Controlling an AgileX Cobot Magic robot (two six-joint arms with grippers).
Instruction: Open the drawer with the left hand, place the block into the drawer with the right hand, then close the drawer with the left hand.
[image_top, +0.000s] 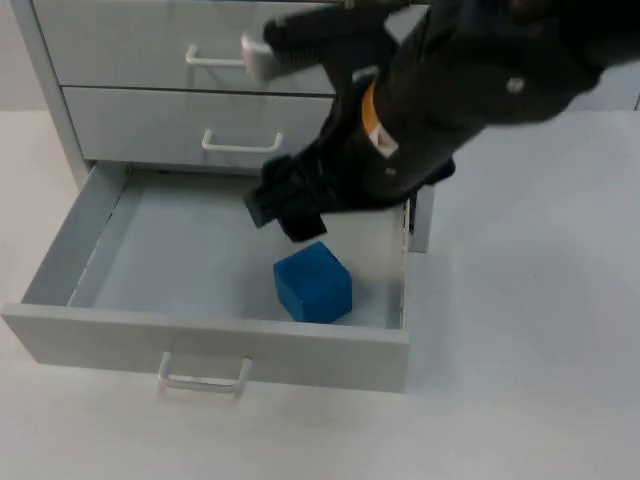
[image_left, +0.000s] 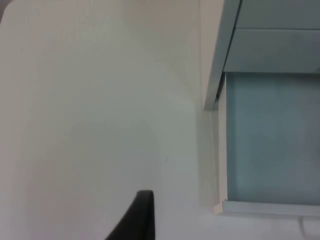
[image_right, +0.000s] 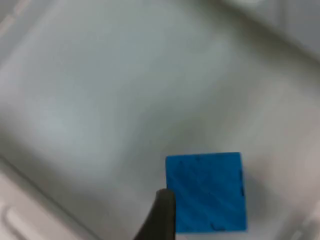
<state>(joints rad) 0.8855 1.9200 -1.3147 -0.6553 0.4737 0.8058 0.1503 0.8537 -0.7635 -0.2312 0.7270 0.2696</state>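
The bottom drawer stands pulled out toward me. A blue block rests on its floor near the front right corner. My right gripper hovers just above and behind the block, open and apart from it. In the right wrist view the blue block lies flat beside one black fingertip, with nothing gripping it. My left gripper waits over bare table to the left of the cabinet, beside the open drawer's side wall.
The grey cabinet has two shut drawers above, each with a white handle. The open drawer's handle faces the front. White table extends to the right of the cabinet.
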